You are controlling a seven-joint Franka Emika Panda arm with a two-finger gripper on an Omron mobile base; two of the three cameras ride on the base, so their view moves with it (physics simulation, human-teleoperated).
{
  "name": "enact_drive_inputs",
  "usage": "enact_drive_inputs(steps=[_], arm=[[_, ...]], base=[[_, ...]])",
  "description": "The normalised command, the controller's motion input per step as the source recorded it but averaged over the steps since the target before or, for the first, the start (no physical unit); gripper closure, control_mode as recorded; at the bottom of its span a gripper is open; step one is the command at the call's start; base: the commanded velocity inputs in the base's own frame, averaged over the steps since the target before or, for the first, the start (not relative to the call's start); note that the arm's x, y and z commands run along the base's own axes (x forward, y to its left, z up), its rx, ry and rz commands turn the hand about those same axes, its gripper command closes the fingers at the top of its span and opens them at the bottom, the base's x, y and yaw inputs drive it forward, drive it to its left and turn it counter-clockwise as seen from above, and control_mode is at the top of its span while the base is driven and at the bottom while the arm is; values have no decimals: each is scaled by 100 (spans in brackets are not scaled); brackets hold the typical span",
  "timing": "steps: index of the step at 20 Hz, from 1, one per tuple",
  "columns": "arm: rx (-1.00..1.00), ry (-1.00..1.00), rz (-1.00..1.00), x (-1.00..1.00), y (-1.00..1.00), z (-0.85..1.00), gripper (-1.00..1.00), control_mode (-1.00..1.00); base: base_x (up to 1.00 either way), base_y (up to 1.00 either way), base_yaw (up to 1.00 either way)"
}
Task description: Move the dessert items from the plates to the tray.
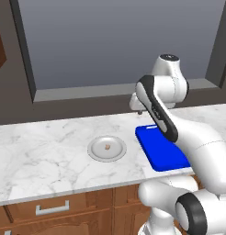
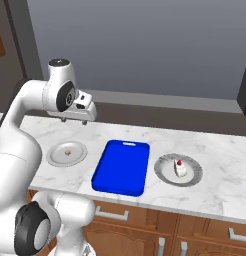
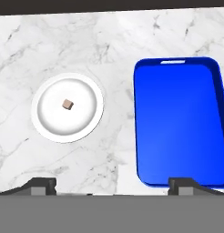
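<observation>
A tan-brown morsel [image 3: 67, 104] [image 1: 107, 147] [image 2: 68, 152] lies in the middle of the left plate [image 3: 50, 123] [image 1: 94, 150] [image 2: 57, 156]. The whitish morsel with a red top [image 2: 180, 168] sits on the right plate [image 2: 165, 172]. Between the plates lies the bright blue tray [image 2: 120, 167] [image 1: 161, 153] [image 3: 180, 123], bare, its handle slot at the far end. My gripper [image 2: 76, 121] [image 1: 138, 110] [image 3: 111, 184] hovers high above the counter, between the left plate and the tray, open, with nothing between its fingers.
The marble counter [image 1: 36, 151] runs left and right, with wooden drawers [image 1: 50, 209] below its front edge. A dark window frame [image 2: 160, 102] stands behind the counter. My arm [image 1: 197, 147] hides the tray's near right corner in the left base view.
</observation>
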Motion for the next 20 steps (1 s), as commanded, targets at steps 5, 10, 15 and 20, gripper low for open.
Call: enact_drive_inputs(steps=[5, 10, 15, 20], arm=[[1, 2, -5, 9, 25, -38, -100, -100], [6, 0, -4, 6, 5, -44, -100, -100], [3, 0, -5, 16, 7, -39, -100, -100], [0, 0, -4, 17, 9, -35, -100, -100]], base=[[0, 0, 0], [0, 0, 0], [0, 0, 0], [0, 0, 0]])
